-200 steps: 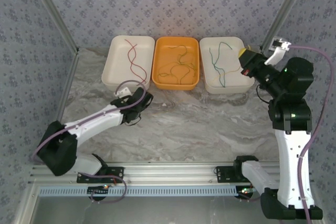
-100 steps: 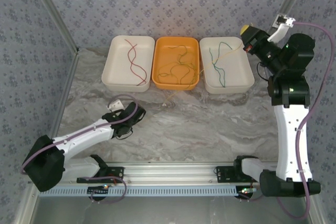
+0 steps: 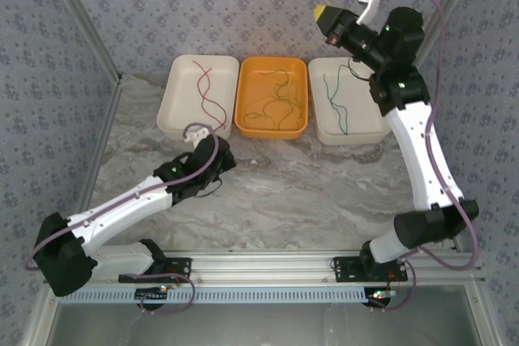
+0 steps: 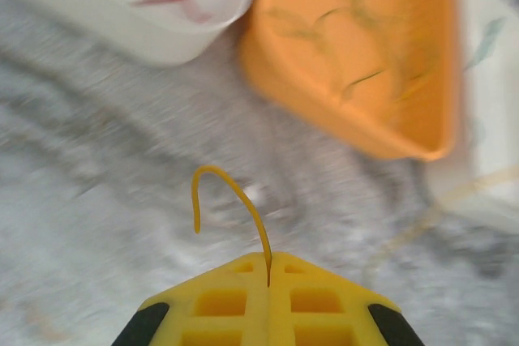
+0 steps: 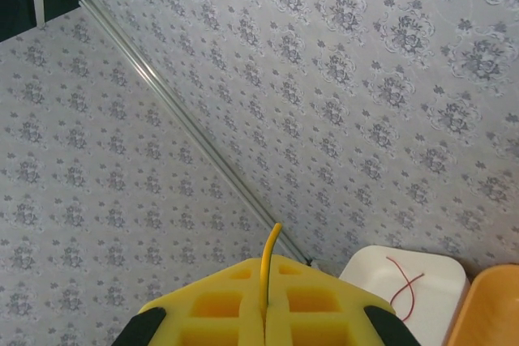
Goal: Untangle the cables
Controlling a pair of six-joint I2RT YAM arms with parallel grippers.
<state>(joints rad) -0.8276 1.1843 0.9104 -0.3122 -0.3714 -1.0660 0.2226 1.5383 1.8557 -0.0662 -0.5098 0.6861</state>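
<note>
A marble table [image 3: 308,192] spreads out between walls of grey patterned wallpaper [image 3: 259,6]. The right arm [image 3: 418,151] rises from its base at the near edge and reaches high over the far right of the table. The left arm [image 3: 130,204] lies low and stretched across the table's left half.

Three trays stand side by side along the far edge: a left white tray [image 3: 166,111], an orange tray [image 3: 272,134] in the middle and a right white tray [image 3: 361,131].

The right gripper [image 3: 324,15] is held up in front of the back wall, above the gap between the orange tray and the right white tray. The left gripper [image 3: 223,158] is held well above the marble, near the front edges of the left white tray and the orange tray.

A dark red cable [image 3: 207,91] lies wavy in the left white tray. A tangle of green and yellow cables [image 3: 272,103] lies in the orange tray, and a green cable [image 3: 334,99] lies in the right white tray.

In the left wrist view the yellow fingers are pressed together on a yellow-orange cable [image 4: 235,192], whose free end hooks up and over above the marble. In the right wrist view the yellow fingers are likewise closed on a thin yellow-orange cable end [image 5: 270,249] that sticks up between them. Whether both hold one and the same cable I cannot tell.
</note>
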